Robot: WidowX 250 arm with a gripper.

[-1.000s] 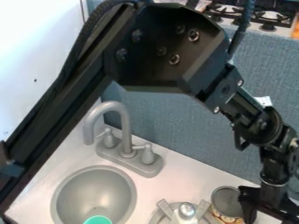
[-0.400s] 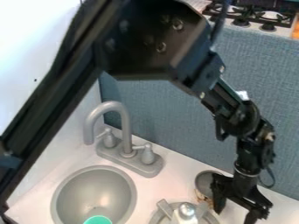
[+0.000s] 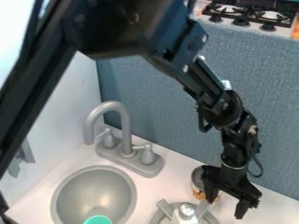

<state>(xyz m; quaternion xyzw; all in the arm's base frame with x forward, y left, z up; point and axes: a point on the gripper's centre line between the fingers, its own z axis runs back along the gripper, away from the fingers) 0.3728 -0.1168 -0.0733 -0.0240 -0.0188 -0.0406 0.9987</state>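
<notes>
At the lower right, the gripper [image 3: 226,206] hangs low over the counter, its two fingers spread apart. A small can [image 3: 197,190] with a dark grey top and an orange-and-white label stands just left of it. The left finger overlaps the can's right side, hiding part of it; whether they touch I cannot tell. The other finger stands out to the right, with white counter showing between the two.
A grey round sink [image 3: 93,194] holds a teal object [image 3: 97,220]. Behind it stands a grey faucet [image 3: 125,131]. A silver-knobbed grey item [image 3: 187,211] is at the bottom edge. A blue-grey wall [image 3: 175,113] rises behind; a stove [image 3: 251,15] is beyond.
The arm and gripper have moved left across the counter. The can has also shifted left and a little toward the back wall, staying beside the left finger.
</notes>
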